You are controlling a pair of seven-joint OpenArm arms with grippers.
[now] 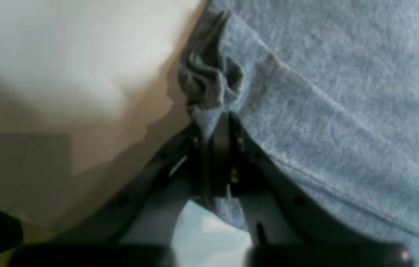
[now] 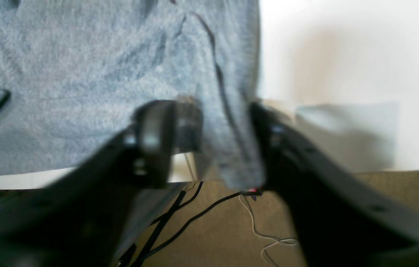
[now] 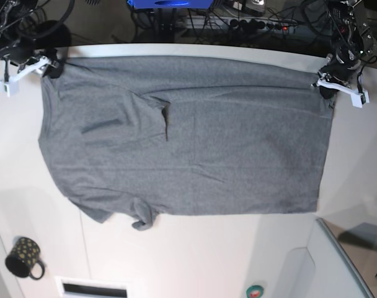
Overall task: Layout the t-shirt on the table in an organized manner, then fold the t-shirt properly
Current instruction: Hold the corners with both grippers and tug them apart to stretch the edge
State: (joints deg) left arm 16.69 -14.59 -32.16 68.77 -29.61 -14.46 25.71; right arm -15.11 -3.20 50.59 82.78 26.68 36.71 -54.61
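The heather-grey t-shirt (image 3: 188, 136) lies spread across the white table (image 3: 207, 254), with a crease near its middle left and a crumpled sleeve at the front. My left gripper (image 3: 328, 87) sits at the shirt's far right corner. In the left wrist view, the left gripper (image 1: 215, 124) has its jaws pinched together on a bunched edge of the t-shirt (image 1: 324, 92). My right gripper (image 3: 52, 67) is at the far left corner. The right gripper (image 2: 209, 137) stands open, and the edge of the t-shirt (image 2: 83, 74) hangs loose between its fingers.
A black dotted mug (image 3: 24, 256) stands at the front left of the table. Cables (image 3: 238, 22) and equipment crowd the space behind the far edge. More cables (image 2: 194, 218) trail on the floor below the table edge. A curved seam runs at the front right.
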